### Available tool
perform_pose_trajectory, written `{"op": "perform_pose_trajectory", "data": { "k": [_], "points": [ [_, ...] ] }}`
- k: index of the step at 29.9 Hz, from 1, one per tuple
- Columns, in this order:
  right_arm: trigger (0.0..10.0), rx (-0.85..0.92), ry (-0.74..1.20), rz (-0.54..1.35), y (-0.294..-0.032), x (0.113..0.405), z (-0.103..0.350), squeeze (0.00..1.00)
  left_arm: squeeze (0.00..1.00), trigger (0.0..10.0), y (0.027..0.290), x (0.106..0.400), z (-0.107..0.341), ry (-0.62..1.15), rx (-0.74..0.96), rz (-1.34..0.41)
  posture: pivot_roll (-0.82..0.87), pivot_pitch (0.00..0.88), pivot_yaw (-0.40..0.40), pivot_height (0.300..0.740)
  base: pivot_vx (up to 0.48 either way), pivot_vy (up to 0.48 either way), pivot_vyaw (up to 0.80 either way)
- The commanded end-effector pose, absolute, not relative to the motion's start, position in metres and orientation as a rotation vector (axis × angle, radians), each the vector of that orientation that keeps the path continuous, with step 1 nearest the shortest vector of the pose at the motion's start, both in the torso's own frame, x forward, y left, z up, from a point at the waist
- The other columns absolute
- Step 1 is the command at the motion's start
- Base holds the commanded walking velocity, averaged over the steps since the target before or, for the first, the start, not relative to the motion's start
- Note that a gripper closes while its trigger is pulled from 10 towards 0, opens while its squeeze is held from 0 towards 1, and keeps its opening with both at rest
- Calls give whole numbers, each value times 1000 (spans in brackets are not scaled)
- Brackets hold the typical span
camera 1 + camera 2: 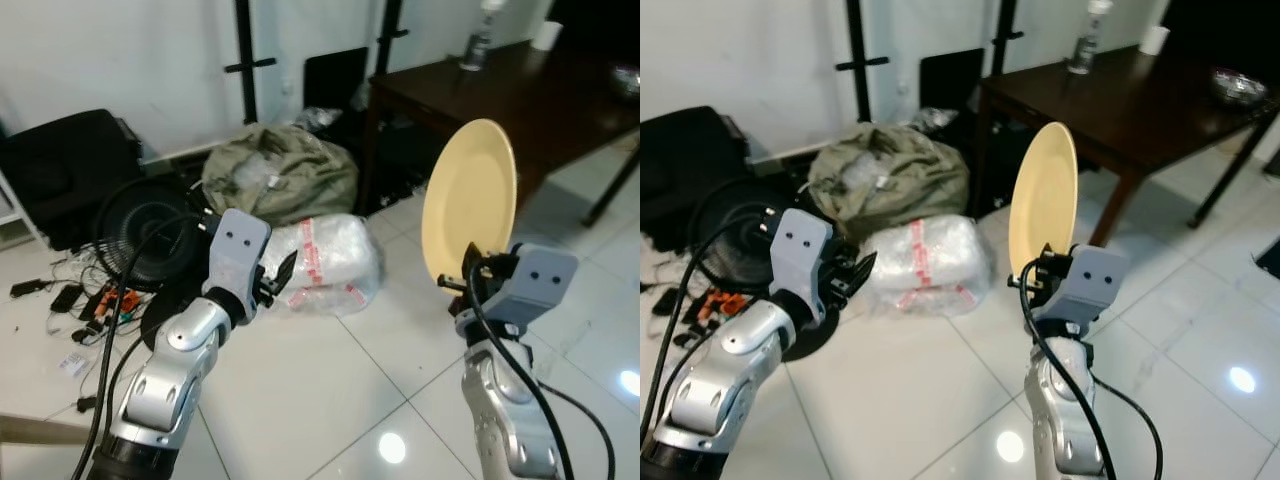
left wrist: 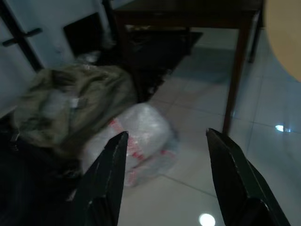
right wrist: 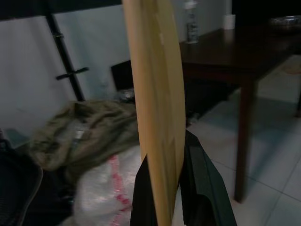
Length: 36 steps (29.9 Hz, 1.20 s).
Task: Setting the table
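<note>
Over on the left, a black fan (image 1: 140, 235) lies among loose cables (image 1: 75, 300) on the tiled floor (image 1: 330, 390), clutter that has nothing to do with the meal. The left end effector (image 2: 167, 179) hangs out in front of the robot with its two black fingers spread wide apart and nothing between them; I take it that arm is kept free, ready to steady or receive something later. Beyond it sit an olive duffel bag (image 1: 280, 175) and a clear plastic bundle with red print (image 1: 325, 262), both on the floor against the wall side.

Moving right, the right end effector (image 3: 165, 188) is clamped on the lower rim of a pale yellow plate (image 1: 470, 200), one finger on each face. The plate stands on edge, nearly upright, well above the floor. Held that way, it is pinched firmly by its rim and carried rather than balanced flat, which seems sensible for a two-finger grasp while walking.

Further right and behind stands the dark wooden worktop (image 1: 540, 100), with a bottle (image 1: 478, 45) and a white cup (image 1: 546, 34) at its far edge and a bowl (image 1: 1238, 85) toward the right. The plate is well apart from it, so the setting down is not yet done; it will need tipping flat first.
</note>
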State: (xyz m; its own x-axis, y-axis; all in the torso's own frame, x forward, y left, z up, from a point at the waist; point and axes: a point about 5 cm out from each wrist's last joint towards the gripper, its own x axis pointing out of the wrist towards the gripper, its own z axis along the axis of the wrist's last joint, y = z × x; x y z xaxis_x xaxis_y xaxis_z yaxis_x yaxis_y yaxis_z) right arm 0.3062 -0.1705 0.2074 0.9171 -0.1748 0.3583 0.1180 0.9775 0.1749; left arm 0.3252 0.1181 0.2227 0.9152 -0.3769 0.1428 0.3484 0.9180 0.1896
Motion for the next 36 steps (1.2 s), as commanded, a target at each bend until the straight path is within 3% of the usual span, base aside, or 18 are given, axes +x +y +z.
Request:
{"op": "perform_pose_trajectory", "data": {
  "k": [1,17,22,28,36],
  "points": [
    [10000,148,-390,-165,-174,304,208,0,0,10000,116,324,219,-164,155,-393,64,120,86,740,0,0,-800],
    [10000,134,-369,-141,-169,306,203,0,0,10000,119,325,210,-129,102,-380,58,110,81,740,0,0,-800],
    [10000,97,-256,-49,-155,308,175,0,0,10000,133,326,180,-30,78,-285,57,109,56,740,0,0,-800],
    [10000,41,-67,169,-130,300,129,0,0,10000,169,316,130,115,135,-77,67,117,20,740,0,0,-800],
    [10000,40,23,271,-120,296,103,0,0,10000,185,294,103,171,176,1,82,123,-11,740,0,0,-800]
  ]
}}
